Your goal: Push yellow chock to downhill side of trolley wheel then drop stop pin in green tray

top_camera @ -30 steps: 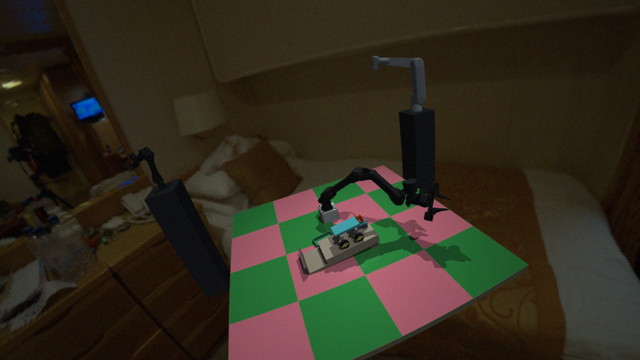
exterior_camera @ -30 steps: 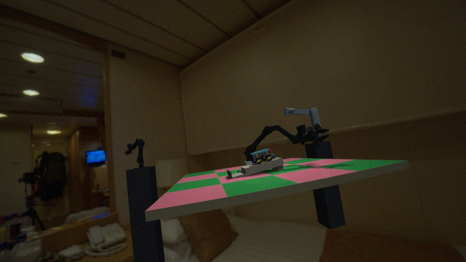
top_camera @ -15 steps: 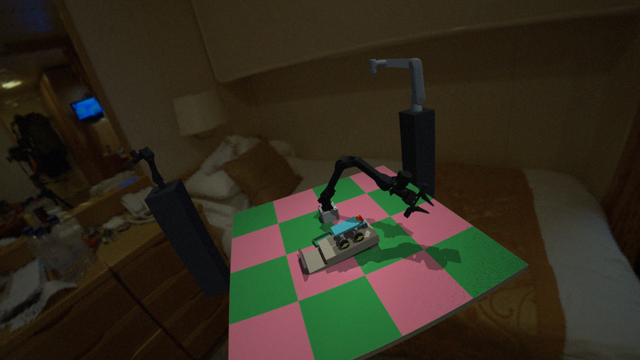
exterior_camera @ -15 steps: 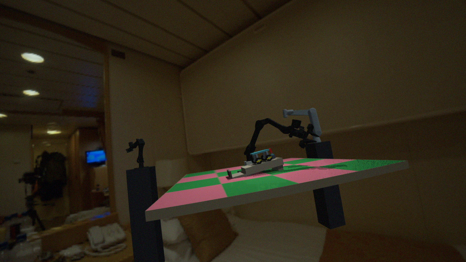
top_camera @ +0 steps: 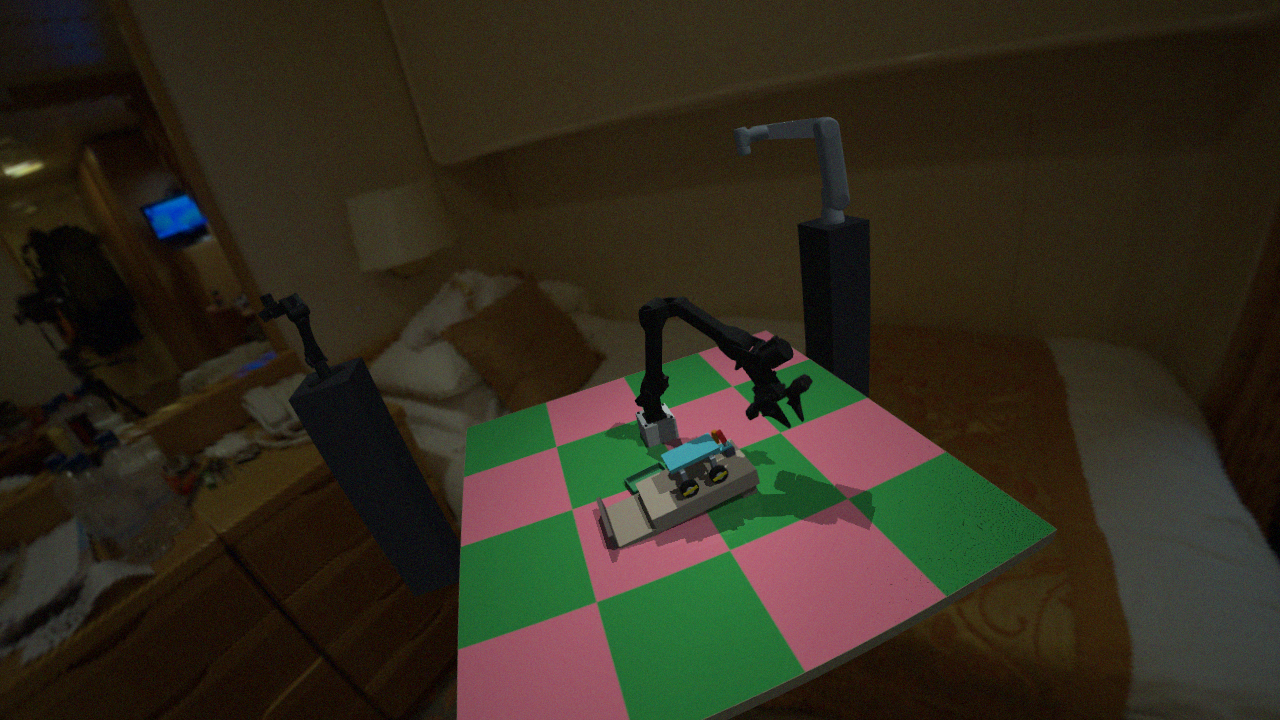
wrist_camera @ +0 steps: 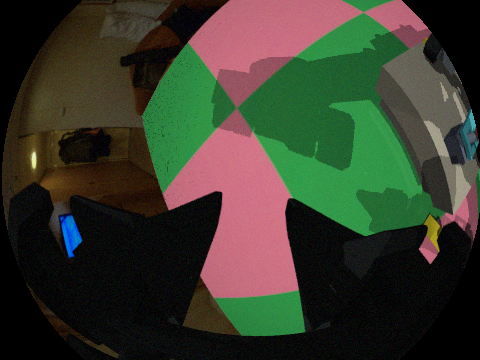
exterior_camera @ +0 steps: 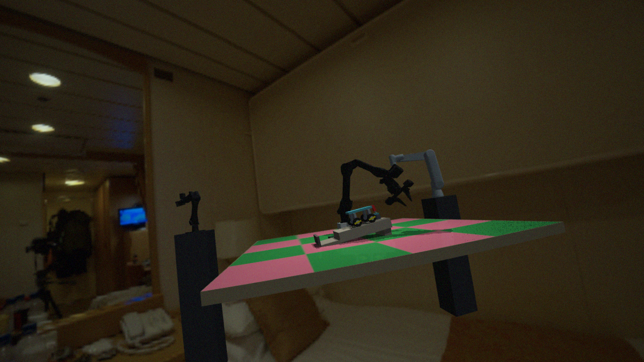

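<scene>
The trolley (top_camera: pixel 693 454) (exterior_camera: pixel 360 209), with a light-blue top and black-and-yellow wheels, stands on the beige ramp (top_camera: pixel 666 510) (exterior_camera: pixel 355 232) (wrist_camera: pixel 412 82). The red head of the stop pin (top_camera: pixel 718 437) (exterior_camera: pixel 373 208) shows at its uphill end. The green tray (top_camera: pixel 631 486) lies behind the ramp, partly hidden. I cannot make out the chock in the top and exterior views; a small yellow patch (wrist_camera: pixel 433 229) at the wrist view's right, half hidden by a finger, may be part of it. My gripper (top_camera: pixel 794 421) (exterior_camera: pixel 407 203) (wrist_camera: pixel 255 203) is partly open and empty, high above the table beyond the ramp's uphill end.
The arm's pale base (top_camera: pixel 657 428) stands behind the trolley. The ramp's low end has an upright end stop (top_camera: pixel 606 523) (exterior_camera: pixel 317 240). Two dark pedestals (top_camera: pixel 371 474) (top_camera: pixel 834 295) carrying other arms stand off the checkered table (top_camera: pixel 698 608) (exterior_camera: pixel 360 255).
</scene>
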You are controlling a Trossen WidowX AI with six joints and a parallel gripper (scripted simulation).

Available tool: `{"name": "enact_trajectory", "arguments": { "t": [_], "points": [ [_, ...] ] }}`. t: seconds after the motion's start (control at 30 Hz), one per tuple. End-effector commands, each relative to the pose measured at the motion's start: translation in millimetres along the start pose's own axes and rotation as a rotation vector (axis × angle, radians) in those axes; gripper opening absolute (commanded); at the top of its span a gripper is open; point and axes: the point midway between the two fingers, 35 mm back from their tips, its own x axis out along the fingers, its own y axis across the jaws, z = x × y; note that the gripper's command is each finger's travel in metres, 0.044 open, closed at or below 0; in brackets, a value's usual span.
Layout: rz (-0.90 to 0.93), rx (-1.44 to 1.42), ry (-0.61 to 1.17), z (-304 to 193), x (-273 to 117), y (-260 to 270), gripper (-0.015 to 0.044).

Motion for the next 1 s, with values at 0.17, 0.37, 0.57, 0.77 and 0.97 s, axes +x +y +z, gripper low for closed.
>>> {"name": "enact_trajectory", "arguments": {
  "t": [0.17,0.37,0.57,0.77,0.97],
  "points": [
    [-0.355,0.196,0.047,-9,-62,-113,0.0190],
    [-0.575,0.318,0.041,-16,-108,-181,0.0190],
    [-0.630,0.348,0.036,-18,-120,-197,0.0190],
    [-0.630,0.348,0.036,-19,-117,-198,0.0190],
    [-0.630,0.348,0.036,-21,-100,-209,0.0190]
  ]
}}
